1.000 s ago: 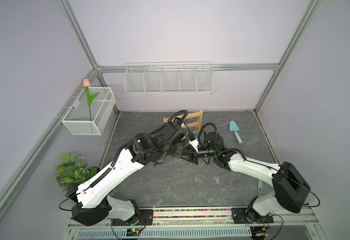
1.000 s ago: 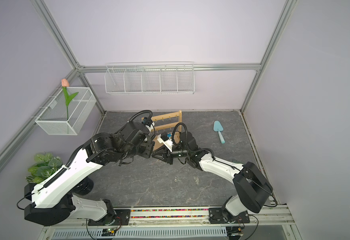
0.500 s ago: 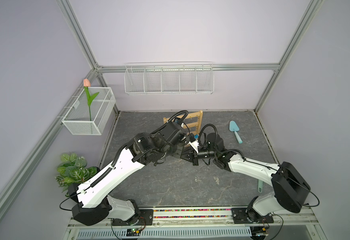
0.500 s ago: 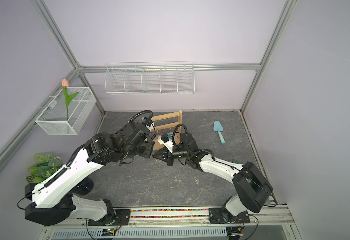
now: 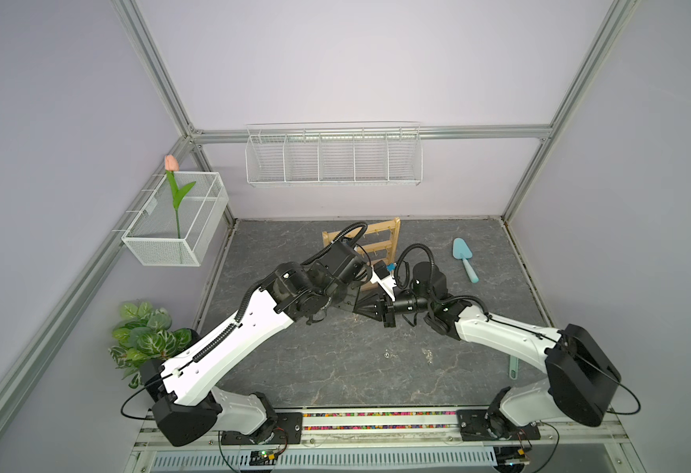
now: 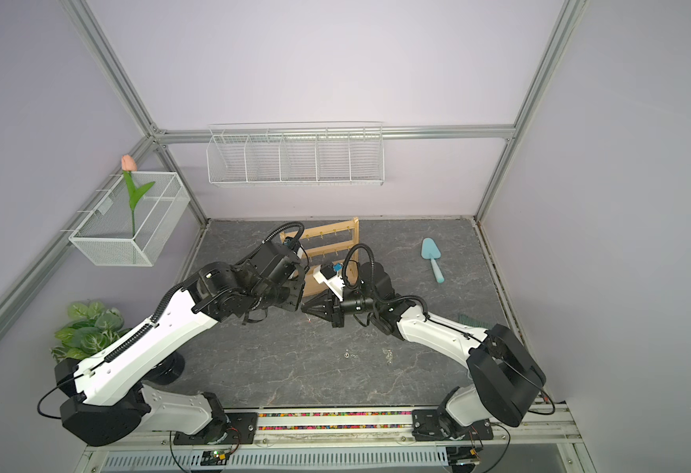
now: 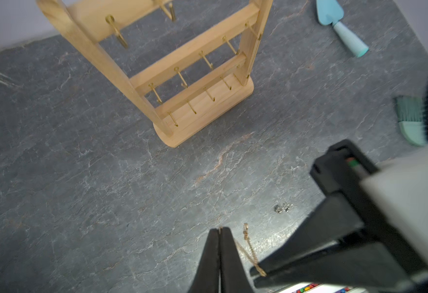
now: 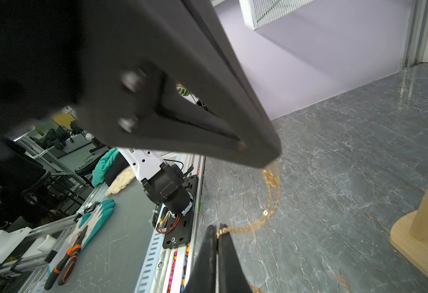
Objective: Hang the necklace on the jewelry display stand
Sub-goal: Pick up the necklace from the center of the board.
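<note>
**Necklace strung between my two closed grippers, apart from the stand**

Closest in, my right gripper [image 8: 217, 227] is pinched tight, and the gold necklace [image 8: 271, 192] comes out from between its tips. The chain arcs across to my left gripper [image 7: 219, 229], whose fingers [image 7: 209, 258] are also pressed together with a fleck of gold at the very tip. I cannot tell how much chain sits inside that pinch. A loose tail hangs blurred and runs off the edge of the right wrist view, so its full length is out of sight. In both top views the chain is too fine to make out. They show only my two grippers meeting tip to tip over the middle of the grey mat [image 5: 335, 368].

I take the back wall as 12 o'clock from that meeting point.

- **5 o'clock:** a tiny glittering bit [image 5: 386, 353] lies on the mat, too small to name.
- **12 o'clock, just behind:** the jewelry display stand [image 7: 202, 119] stands upright, apart from the chain. From above, my left arm [image 5: 253, 327] and right arm [image 5: 499, 331] overlap its lower part, and the left wrist view cuts off its top.
- **2 o'clock:** a blue trowel [image 5: 464, 258] lies flat.
- **4 o'clock:** a green brush [image 7: 411, 119] is mostly hidden behind my right arm.
- **Farthest:** a wire basket [image 5: 333, 157] hangs on the back wall at 12, a mesh basket [image 5: 176, 229] holding a tulip [image 5: 171, 164] is at 10, and a leafy plant [image 5: 147, 336] is at 9.
</note>
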Motion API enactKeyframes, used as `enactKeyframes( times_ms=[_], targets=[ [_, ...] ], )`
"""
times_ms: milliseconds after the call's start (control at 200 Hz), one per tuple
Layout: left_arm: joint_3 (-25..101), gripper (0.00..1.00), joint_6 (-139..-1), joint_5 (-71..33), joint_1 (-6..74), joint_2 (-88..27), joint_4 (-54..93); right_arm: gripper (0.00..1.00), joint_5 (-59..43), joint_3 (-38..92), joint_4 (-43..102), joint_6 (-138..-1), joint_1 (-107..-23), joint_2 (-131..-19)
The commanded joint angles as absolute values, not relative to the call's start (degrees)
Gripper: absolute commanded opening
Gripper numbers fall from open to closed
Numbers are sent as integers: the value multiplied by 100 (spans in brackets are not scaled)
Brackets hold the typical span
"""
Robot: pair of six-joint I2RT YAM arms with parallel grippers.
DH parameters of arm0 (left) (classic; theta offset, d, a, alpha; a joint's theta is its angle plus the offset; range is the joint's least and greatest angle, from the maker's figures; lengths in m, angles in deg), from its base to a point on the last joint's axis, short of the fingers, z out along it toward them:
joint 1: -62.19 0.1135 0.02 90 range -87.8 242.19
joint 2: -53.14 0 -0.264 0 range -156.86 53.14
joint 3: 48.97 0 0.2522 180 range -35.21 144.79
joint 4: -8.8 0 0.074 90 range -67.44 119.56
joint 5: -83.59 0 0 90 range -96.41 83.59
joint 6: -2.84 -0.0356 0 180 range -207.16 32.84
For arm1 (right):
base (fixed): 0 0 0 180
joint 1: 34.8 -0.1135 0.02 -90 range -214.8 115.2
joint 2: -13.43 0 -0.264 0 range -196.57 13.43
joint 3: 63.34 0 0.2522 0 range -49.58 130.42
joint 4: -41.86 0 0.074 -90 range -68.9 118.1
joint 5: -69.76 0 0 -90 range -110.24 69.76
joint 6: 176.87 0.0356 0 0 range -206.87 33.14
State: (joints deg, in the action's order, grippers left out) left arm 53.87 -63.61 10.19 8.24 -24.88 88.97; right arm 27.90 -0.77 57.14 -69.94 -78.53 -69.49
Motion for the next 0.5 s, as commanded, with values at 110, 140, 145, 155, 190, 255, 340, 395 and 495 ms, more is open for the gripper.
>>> enactKeyframes(
  times_ms=[110, 140, 145, 155, 190, 255, 340, 395, 495],
  targets=[
    [4836, 28, -6190, 781, 879, -2078, 8349, 7, 3038, 38, 5859, -6123, -7882, -7022],
    [4754, 31, -6166, 798, 889, -2018, 8320, 7, 3064, 126, 5848, -6028, -7881, -7061],
    [4743, 32, -6158, 804, 891, -2008, 8316, 7, 3065, 168, 5845, -6017, -7882, -7078],
    [4710, 33, -6154, 803, 891, -1990, 8308, 7, 3081, 215, 5843, -5993, -7883, -7091],
    [4615, 36, -6107, 845, 907, -1904, 8273, 7, 3122, 267, 5830, -5919, -7879, -7138],
    [4451, 39, -6057, 905, 943, -1744, 8211, 7, 3165, 330, 5765, -5790, -7869, -7194],
    [4289, 41, -6009, 993, 947, -1511, 8180, 7, 3204, 426, 5581, -5676, -7863, -7235],
    [4151, 39, -6030, 1005, 950, -1328, 8154, 7, 3234, 481, 5448, -5617, -7865, -7242],
    [3701, 34, -6217, 735, 948, -909, 7864, 7, 3283, 600, 5194, -5549, -7857, -7214]
  ],
)
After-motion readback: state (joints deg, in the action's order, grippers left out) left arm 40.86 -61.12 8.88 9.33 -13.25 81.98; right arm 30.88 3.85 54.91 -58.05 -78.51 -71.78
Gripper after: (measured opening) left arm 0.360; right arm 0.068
